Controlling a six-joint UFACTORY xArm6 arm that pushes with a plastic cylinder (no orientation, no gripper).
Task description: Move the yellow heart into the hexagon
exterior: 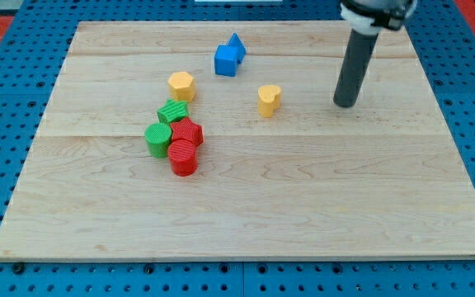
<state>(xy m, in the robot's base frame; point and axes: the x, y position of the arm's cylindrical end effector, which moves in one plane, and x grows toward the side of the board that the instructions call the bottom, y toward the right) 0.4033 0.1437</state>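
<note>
The yellow heart [269, 99] stands on the wooden board [303, 198] right of centre, toward the view's top. The yellow hexagon [181, 85] stands to the heart's left, a clear gap between them. My tip [345, 103] rests on the board to the heart's right, apart from it and at about the same height in the view. The dark rod rises from the tip to the view's top edge.
A blue cube [226, 60] and a blue triangle [237, 45] sit together above the heart's left. A cluster below the hexagon holds a green star-like block [172, 111], a green cylinder [157, 139], a red star-like block [188, 130] and a red cylinder [184, 157].
</note>
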